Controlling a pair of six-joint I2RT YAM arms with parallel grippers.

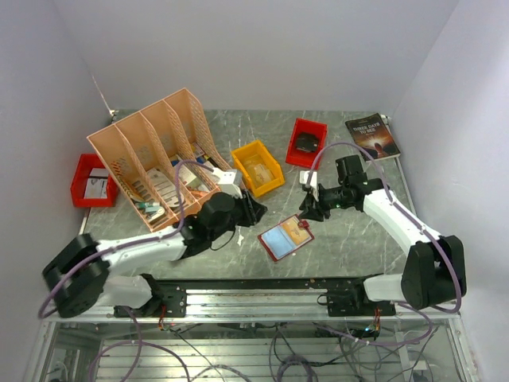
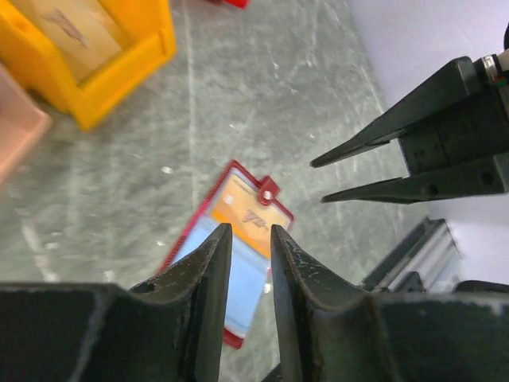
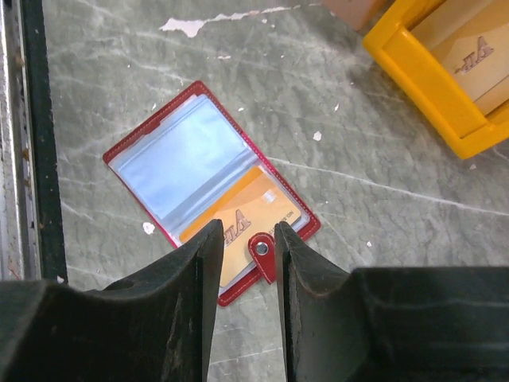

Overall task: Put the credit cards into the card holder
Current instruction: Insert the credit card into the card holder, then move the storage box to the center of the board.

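Card holder [image 3: 265,267] lies open on the counter [image 3: 382,207], blue card [image 3: 179,163] and orange card [image 3: 254,208] inside. Near it, left fingers [image 2: 203,278] and right fingers [image 3: 191,278] stand slightly spread, empty.

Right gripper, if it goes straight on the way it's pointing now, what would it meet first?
Most likely the bare table just past the open card holder: in the right wrist view its snap tab sits just ahead of the right gripper. Depth is unclear.
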